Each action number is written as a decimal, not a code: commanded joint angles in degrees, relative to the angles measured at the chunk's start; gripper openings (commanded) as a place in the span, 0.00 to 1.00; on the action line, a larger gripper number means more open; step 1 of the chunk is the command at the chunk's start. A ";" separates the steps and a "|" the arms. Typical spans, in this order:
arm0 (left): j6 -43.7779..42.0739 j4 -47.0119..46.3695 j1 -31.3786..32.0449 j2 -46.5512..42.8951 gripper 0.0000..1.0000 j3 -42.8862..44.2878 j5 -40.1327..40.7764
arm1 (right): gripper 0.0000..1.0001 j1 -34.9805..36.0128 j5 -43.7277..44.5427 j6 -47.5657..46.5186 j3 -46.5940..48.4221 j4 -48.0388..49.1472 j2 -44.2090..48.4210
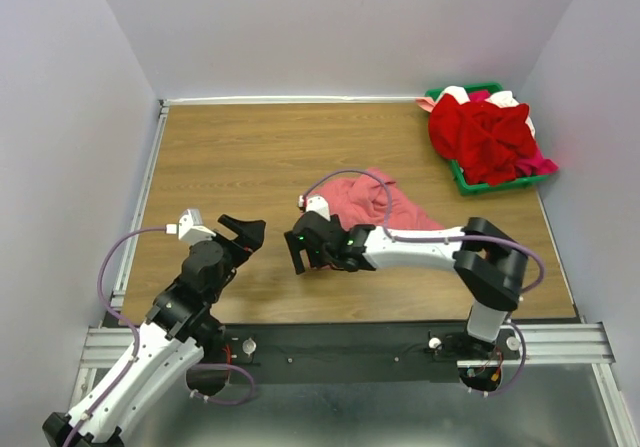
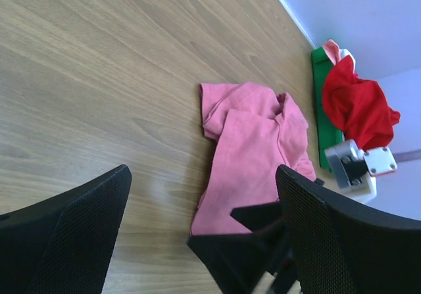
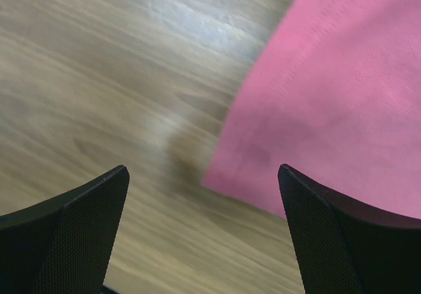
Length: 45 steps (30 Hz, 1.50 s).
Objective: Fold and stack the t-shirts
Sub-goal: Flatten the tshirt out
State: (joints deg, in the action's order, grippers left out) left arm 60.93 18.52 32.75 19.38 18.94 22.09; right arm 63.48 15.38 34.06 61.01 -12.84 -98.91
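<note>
The fingers (image 3: 69, 231) of the right gripper (image 1: 303, 251) stand spread wide with nothing between them but wood and cloth. In the right wrist view, a corner of the salmon-pink t-shirt (image 2: 253, 143) lies flat on the table (image 1: 230, 157) and reaches in towards the right-hand finger, and neither finger clasps it. This shirt lies loosely rumpled and partly doubled over itself, right of the table's middle. The right gripper is at its near left edge and the arm's purple cable (image 1: 345, 175) arcs over it.

The left gripper (image 1: 243, 233) hangs above bare wood just left of the right gripper, its jaws also released and empty. It is aimed across at the pink shirt.

The other t-shirts sit heaped in the green tray (image 1: 470, 179) at the far right corner. A bright red t-shirt (image 1: 490, 132) is on top, with white fabric (image 1: 455, 94) and magenta fabric (image 1: 540, 164) showing at the edges.
</note>
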 commanded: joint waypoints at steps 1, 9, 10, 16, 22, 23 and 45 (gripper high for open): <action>2.00 3.79 0.12 -1.62 0.99 -0.92 2.17 | 1.00 2.43 11.24 3.53 8.41 -6.75 -6.28; 1.04 2.66 0.12 5.14 0.99 0.22 1.56 | 0.92 4.89 17.49 11.37 14.75 -17.65 -15.69; 0.95 2.57 0.12 5.67 0.99 0.40 1.64 | 0.91 4.98 17.41 13.03 14.49 -17.92 -16.13; 0.33 2.13 0.12 6.55 0.99 0.31 1.12 | 0.49 4.98 19.07 17.25 13.43 -20.12 -17.46; 0.25 1.96 0.12 4.01 0.99 -0.04 0.42 | 0.01 4.90 24.08 20.86 8.60 -20.82 -11.49; 0.42 1.87 0.12 3.74 0.99 -0.04 0.33 | 0.00 4.90 24.78 21.04 8.16 -20.91 -9.21; -6.17 -16.67 1.44 27.73 0.98 1.89 -12.15 | 0.00 -23.49 37.88 12.96 -18.73 -21.44 55.04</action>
State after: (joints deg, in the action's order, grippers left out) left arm 56.07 7.01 33.52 45.74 20.27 12.99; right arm 41.34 48.25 48.56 45.34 -33.23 -51.57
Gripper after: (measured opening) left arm 0.985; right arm 0.008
